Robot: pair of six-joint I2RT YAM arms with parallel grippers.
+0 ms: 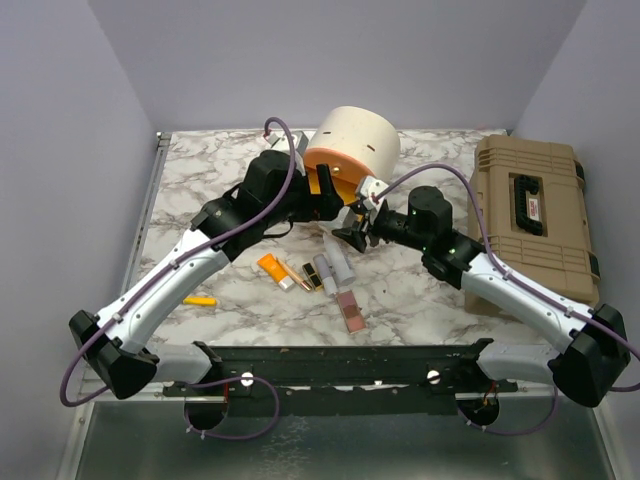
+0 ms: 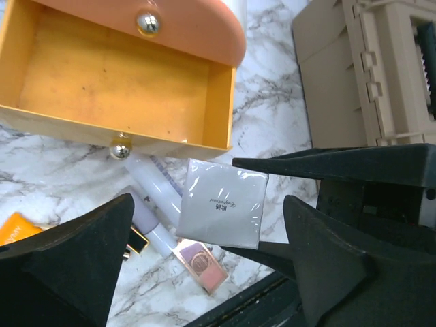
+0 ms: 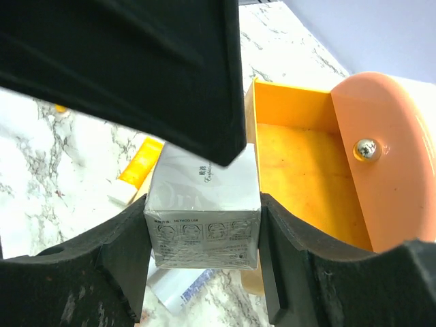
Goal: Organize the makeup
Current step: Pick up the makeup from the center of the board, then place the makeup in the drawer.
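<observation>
Marble table [image 1: 200,170]: white square compact [image 2: 221,201] clamped in right gripper [image 3: 202,228], orange drawer [image 2: 102,82] open just beyond it; left gripper [image 1: 325,195] nearby, jaws apart, holding nothing.

Bright even light, soft shadows, sharp

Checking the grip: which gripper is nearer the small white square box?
Right. The right gripper clamps the small white square box between its fingers; the left gripper straddles it, open, gaps both sides.
</observation>
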